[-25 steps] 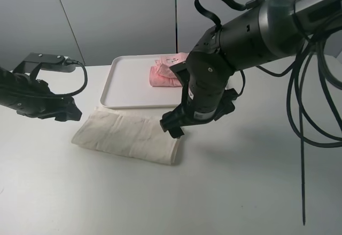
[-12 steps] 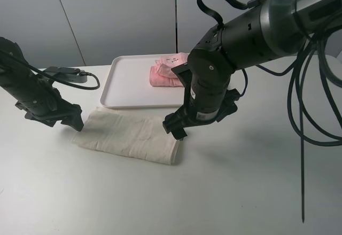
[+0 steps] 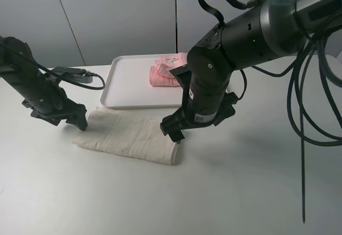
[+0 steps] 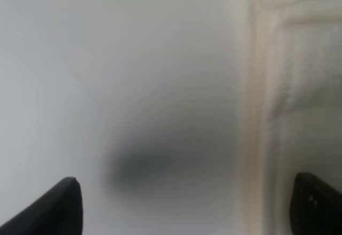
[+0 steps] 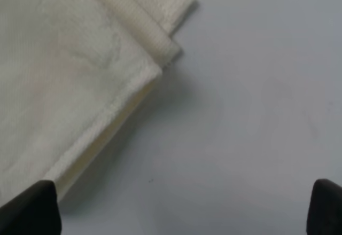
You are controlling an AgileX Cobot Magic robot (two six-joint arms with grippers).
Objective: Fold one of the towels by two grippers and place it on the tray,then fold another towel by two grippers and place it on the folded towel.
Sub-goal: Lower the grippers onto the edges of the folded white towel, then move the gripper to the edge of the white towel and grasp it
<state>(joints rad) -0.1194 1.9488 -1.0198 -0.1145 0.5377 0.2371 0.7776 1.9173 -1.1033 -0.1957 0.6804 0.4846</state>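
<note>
Care suits this grasp: with the cream towel [image 3: 128,136] flat on the worktop [image 3: 240,181] just before the tray [image 3: 125,85], left tool [image 3: 80,123] and right tool [image 3: 173,135], both spread open at opposite ends, should pinch every layer evenly.

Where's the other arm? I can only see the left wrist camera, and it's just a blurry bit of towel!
Observer: The right gripper is at the far end of the same towel, by its corner.
Operator: Is there a towel on the tray yet?
Observer: Yes, a folded pink towel lies on the tray.
Operator: Is the right one open?
Observer: Yes. In the right wrist view its fingertips sit wide apart, holding nothing.
</note>
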